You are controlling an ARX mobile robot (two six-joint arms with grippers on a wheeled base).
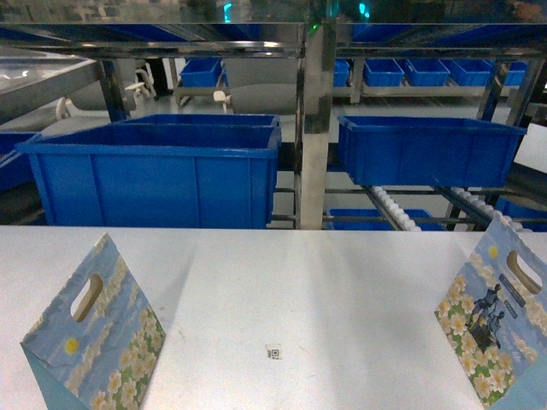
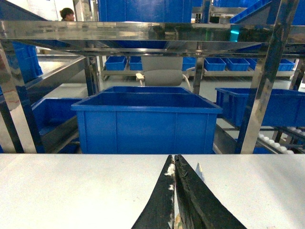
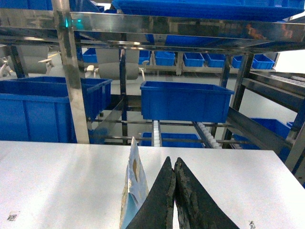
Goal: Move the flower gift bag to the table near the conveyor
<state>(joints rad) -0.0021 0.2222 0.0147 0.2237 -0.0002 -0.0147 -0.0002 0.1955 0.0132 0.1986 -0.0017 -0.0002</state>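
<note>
Two flower gift bags upright on table, at eight and four o'clock; conveyor at twelve. Left gripper pressed closed, empty; right gripper likewise.

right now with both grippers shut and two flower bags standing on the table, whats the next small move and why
Probably open the right gripper and ease it left toward the flower gift bag. In the right wrist view its fingers are closed together with nothing between them, and the bag stands upright just to their left on the table, ungripped. The left gripper is also shut and empty.
</note>
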